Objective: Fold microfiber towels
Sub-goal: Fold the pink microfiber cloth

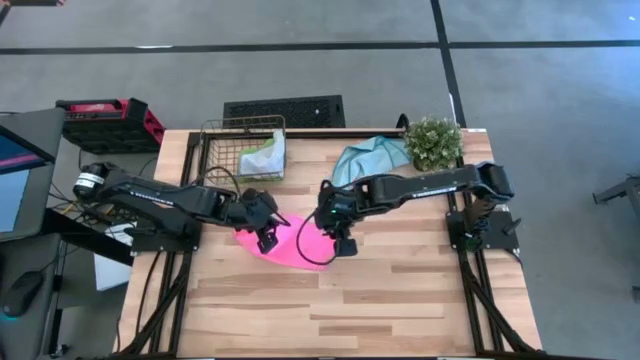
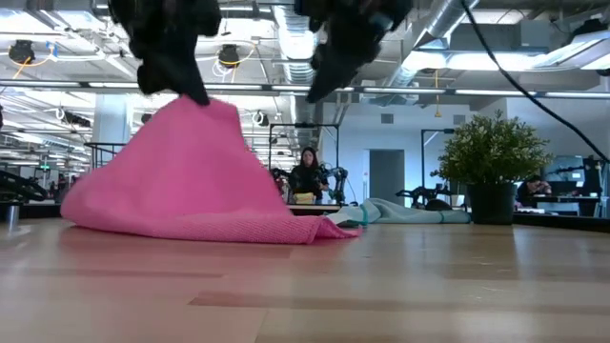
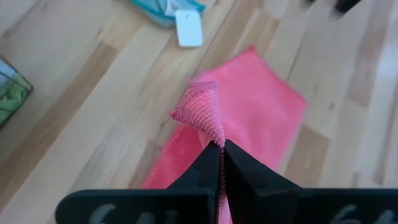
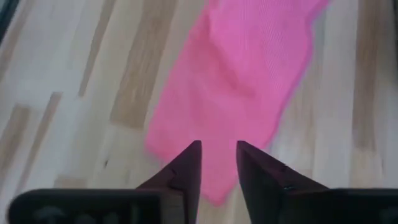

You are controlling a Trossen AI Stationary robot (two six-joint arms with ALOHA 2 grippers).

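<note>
The left pincer pinches a lifted corner of the pink towel at mid-bench—the cloth trails rightward under the right pincer, which hovers narrowly parted and empty.

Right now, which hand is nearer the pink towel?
Left. The left hand is pinching the pink towel, lifting a corner. The right hand hovers open just above its other side, not touching.
</note>
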